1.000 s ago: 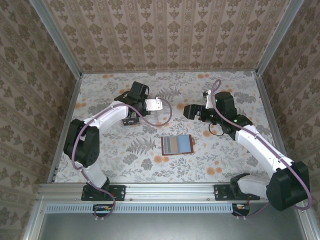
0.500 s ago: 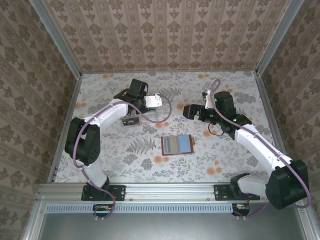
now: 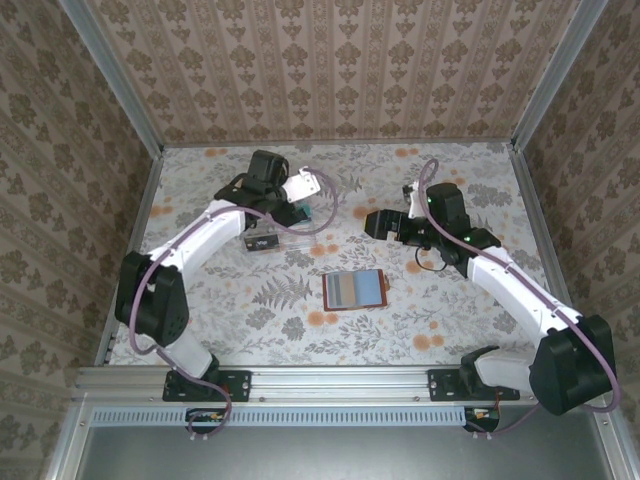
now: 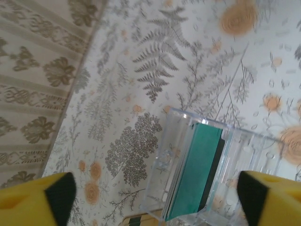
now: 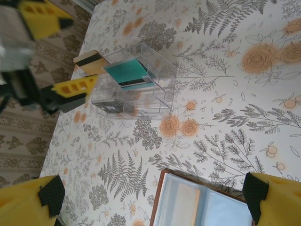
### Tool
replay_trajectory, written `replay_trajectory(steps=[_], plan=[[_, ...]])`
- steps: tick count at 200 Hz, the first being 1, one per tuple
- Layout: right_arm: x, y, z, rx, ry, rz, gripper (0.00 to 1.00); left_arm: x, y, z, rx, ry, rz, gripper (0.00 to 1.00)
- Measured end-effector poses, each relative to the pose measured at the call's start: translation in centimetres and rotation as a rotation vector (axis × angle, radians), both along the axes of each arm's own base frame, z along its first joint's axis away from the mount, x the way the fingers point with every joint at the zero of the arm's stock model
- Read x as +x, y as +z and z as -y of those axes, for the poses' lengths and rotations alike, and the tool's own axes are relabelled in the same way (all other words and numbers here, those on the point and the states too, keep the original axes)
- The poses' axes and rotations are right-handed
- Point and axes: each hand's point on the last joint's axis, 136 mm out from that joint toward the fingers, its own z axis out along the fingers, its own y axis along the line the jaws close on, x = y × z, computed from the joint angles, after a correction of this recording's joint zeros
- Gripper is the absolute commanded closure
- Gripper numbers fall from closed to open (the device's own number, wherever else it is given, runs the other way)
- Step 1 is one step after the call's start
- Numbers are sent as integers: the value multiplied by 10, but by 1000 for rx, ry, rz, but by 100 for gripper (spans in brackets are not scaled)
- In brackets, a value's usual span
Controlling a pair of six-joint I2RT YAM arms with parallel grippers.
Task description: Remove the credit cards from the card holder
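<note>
1. The table [image 3: 450,170], under a floral cloth, carries everything. The card holder [image 3: 354,290] lies open and flat near its middle, lining up, with neither pincer touching it.
2. The left arm [image 3: 200,235] reaches toward 11 o'clock of the card holder. The right arm [image 3: 510,285] reaches in from 3 o'clock.
3. A clear tray [image 5: 160,70] sits at 10 o'clock of the card holder, well apart from it.
4. The left gripper [image 4: 154,197] hangs over the tray, fingers spread wide and nothing between them.
5. The right gripper [image 5: 153,197] hovers at 1 o'clock of the card holder, also wide and empty.
6. A teal card [image 4: 197,169] rests in one tray compartment and a dark card [image 5: 110,107] in the next. A tan card [image 5: 88,59] with a dark stripe sits at the tray's far end. I cannot tell whether it lies inside or just beside.
7. Step in hand, as I judge it: the drop-off end of moving a card, since the left pincer is open above the tray.
8. I cannot tell whether the slots hold more cards. If they do, the next move calls for one pincer to pin the card holder while the other narrows on a card edge and slides it out flat.
</note>
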Motion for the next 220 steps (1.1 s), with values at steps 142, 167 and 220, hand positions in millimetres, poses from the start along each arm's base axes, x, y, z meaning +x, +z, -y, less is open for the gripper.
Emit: replay_trajectory(steps=[142,167,220], plan=[[-64,-123,-5,-385,45,-229,54,-85,-10,-14,-708,635,-569,28],[-78,-147,5,-422,18,-291,58,-107,-35,6,-745,692,-701,33],[-94,-168,5,-446,11,-338,63,-154,-96,48,-740,762,-946,42]])
